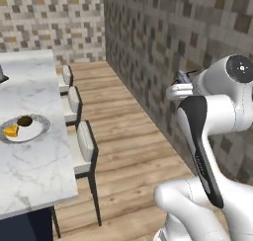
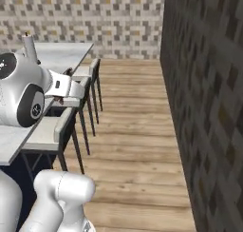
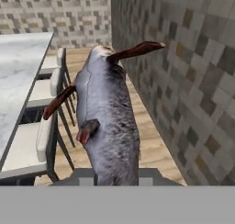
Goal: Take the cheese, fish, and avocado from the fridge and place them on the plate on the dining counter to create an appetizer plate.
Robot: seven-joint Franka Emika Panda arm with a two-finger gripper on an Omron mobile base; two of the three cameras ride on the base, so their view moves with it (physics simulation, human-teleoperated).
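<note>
Fish [image 3: 108,122] hung lengthwise out of my gripper [image 3: 117,179], a grey-blue body with reddish-brown fins, my fingers clamped tight on its lower end while the rest stood out unsupported in front of the hand camera. I held it up in the air over the wooden floor, beside the mosaic wall [image 1: 163,42] and well apart from the dining counter [image 1: 34,176]. On that counter the plate [image 1: 42,122] already carried the cheese [image 1: 12,131] and the avocado [image 1: 24,120], close together on its left part, so the fish looked like the last piece to bring.

I judged the fish to be long, fairly stiff and smooth-skinned, likely to slip or pivot in a narrow pinch near one end. A hold nearer the thick middle would have balanced it better. With this end grip I judged that slow, level carrying suited it, past the stools [image 1: 85,146] and down onto the bare right side of the plate.
</note>
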